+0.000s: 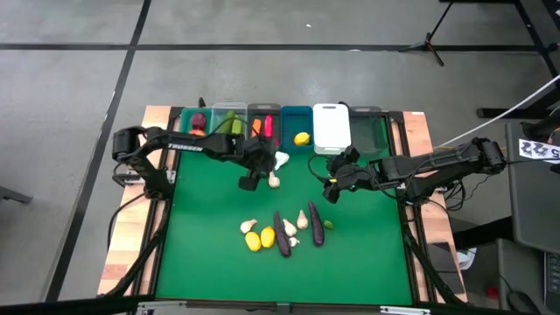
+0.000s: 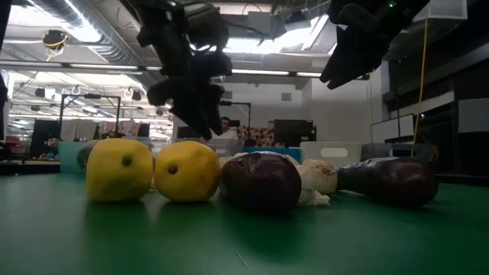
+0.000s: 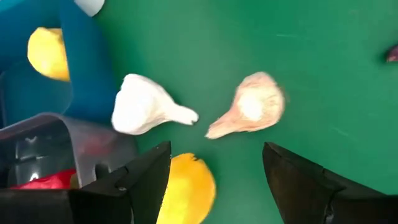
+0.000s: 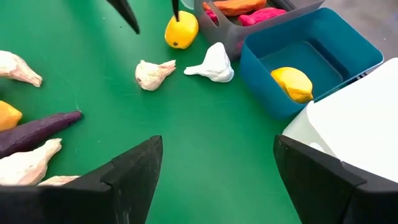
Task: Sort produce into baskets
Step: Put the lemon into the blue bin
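Matt green cloth mat (image 1: 219,262) on a wooden table (image 1: 122,262); glossy smooth plastic lemons (image 2: 153,172); blue plastic bin (image 4: 311,56).

Even overhead light; ceiling strip lights (image 2: 252,46) glare at 12 o'clock in low view, foreground lemons (image 2: 153,169) soft, left wrist blurry.

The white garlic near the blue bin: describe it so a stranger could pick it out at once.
Find the row of bins along the table's far edge, then the blue bin with one lemon inside. On the green mat just in front of it lies the white garlic. Its closest neighbour, another garlic, is pinkish-tan; this one is pure white.
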Robot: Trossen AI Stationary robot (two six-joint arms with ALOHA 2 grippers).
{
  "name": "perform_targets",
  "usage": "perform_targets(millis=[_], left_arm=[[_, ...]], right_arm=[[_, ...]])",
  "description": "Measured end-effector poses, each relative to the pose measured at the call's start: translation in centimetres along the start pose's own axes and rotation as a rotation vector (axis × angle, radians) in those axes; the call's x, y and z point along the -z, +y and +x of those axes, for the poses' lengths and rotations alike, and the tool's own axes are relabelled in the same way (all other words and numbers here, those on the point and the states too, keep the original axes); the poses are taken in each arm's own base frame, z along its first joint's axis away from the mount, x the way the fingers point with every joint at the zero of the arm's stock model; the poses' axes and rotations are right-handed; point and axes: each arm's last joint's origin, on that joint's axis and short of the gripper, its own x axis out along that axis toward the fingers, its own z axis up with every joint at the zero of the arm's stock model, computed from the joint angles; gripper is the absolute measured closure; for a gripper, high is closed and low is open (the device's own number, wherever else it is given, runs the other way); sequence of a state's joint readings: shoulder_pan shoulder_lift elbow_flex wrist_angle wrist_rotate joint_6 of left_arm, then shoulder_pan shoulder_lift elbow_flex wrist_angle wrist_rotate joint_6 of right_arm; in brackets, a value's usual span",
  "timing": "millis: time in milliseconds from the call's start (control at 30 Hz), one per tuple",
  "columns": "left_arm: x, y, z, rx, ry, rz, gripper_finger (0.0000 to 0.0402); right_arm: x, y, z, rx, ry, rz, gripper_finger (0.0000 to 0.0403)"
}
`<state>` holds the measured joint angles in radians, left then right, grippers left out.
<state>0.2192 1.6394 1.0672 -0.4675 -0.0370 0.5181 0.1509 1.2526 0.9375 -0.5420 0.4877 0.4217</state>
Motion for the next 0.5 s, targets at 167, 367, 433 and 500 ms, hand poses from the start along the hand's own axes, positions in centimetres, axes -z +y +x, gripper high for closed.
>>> perform_targets(millis=[167, 367, 433, 500], left_arm=[[0.8, 0.9, 1.1, 0.029, 0.017, 0.018, 0.0153], [1.7, 1.8, 2.4, 0.033, 0.058, 0.037, 0.0153], [1.9, 2.0, 2.7, 0.032, 0.064, 0.037, 0.0153], [2.2, 2.2, 3.0, 0.033, 0.074, 0.034, 0.0153]], right_arm=[[0.0, 0.0, 0.0, 0.001, 0.002, -0.001, 0.0098], [0.0, 0.0, 0.0, 0.003, 0.004, -0.002, 0.0098], [0.0, 0.0, 0.0, 0.003, 0.005, -0.002, 0.0098], [0.0, 0.0, 0.0, 0.003, 0.005, -0.003, 0.0098]])
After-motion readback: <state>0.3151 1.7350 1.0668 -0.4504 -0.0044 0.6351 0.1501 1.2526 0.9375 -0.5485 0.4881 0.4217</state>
